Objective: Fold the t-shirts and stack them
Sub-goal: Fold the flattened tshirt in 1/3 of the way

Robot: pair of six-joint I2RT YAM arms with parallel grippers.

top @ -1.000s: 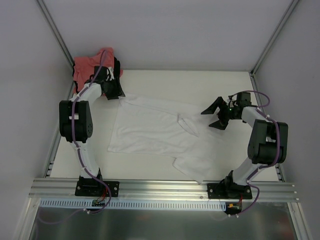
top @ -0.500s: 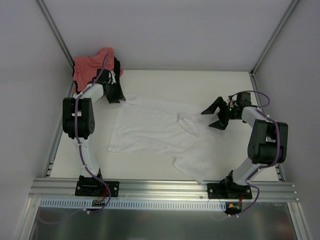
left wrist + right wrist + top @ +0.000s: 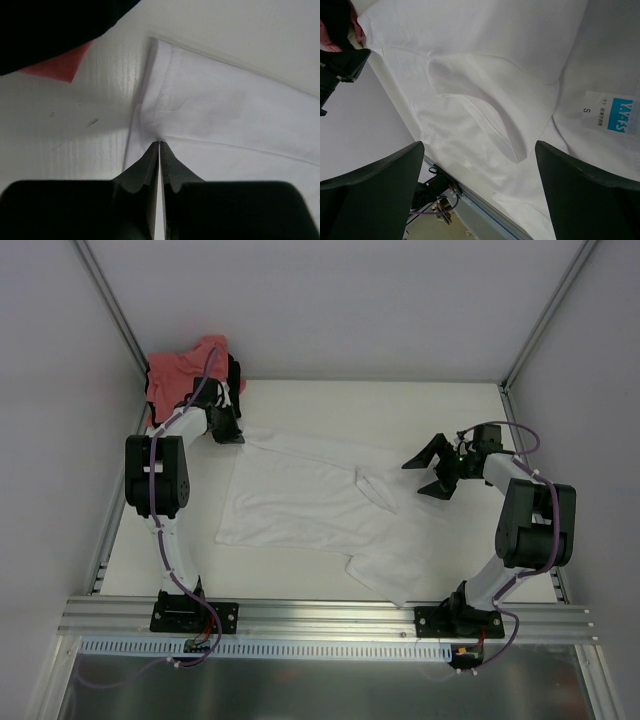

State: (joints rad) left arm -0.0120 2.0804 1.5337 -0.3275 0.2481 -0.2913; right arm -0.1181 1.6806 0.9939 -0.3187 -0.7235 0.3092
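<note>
left gripper [image 3: 159, 145]: clamped on white t-shirt [image 3: 225, 115] corner | right gripper [image 3: 479, 147]: wide apart, hovering above it

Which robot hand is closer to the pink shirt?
Left. The left gripper is shut on the white shirt just beside the pink shirt; the right gripper is open far across the table.

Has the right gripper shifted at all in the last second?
No. The right gripper holds the same spot, open, with the same gap to the back edge of the table.
</note>
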